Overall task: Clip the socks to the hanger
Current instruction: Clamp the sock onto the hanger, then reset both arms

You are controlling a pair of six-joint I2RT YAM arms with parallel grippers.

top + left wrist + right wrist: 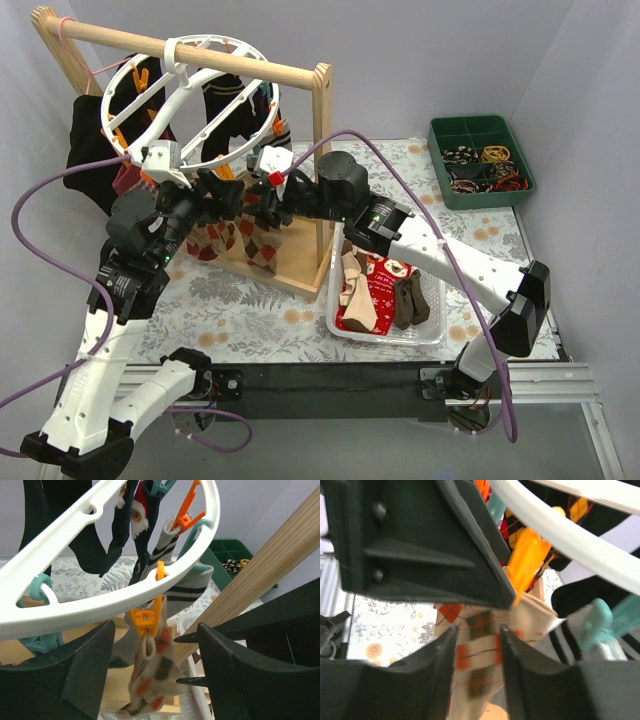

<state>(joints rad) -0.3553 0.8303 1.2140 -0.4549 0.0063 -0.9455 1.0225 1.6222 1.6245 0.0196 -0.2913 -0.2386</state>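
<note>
The diamond-patterned sock (150, 675) hangs from an orange clothespin (146, 621) on the white ring of the hanger (90, 602). The hanger is hooked over the wooden rail stand (322, 150) at the far left of the counter (250, 310).

The right gripper (477, 635) reaches in from the right and is opening around this sock. In the right wrist view its fingers (432, 680) stand close together, with the tan and orange fabric filling the narrow gap just below the clothespin. The left gripper (156, 645) comes in from the left with its jaws wide apart. One stands on each side of the clothespin and the sock beneath it, and neither is seen to touch them. In the top view the two grippers meet just below the near edge of the ring.

Further socks hang from the same ring, among them a dark Santa-print sock (132, 515) and a grey striped sock (185, 592). A large black garment (85, 150) hangs at the far left.

To the right of the stand's base, a white tray (432, 335) holds a beige sock (357, 290), a red printed sock (385, 285) and dark brown socks (410, 300). It lies well apart from both grippers. At the far right a green bin (470, 122) with compartments holds small looped items, too small to name.
</note>
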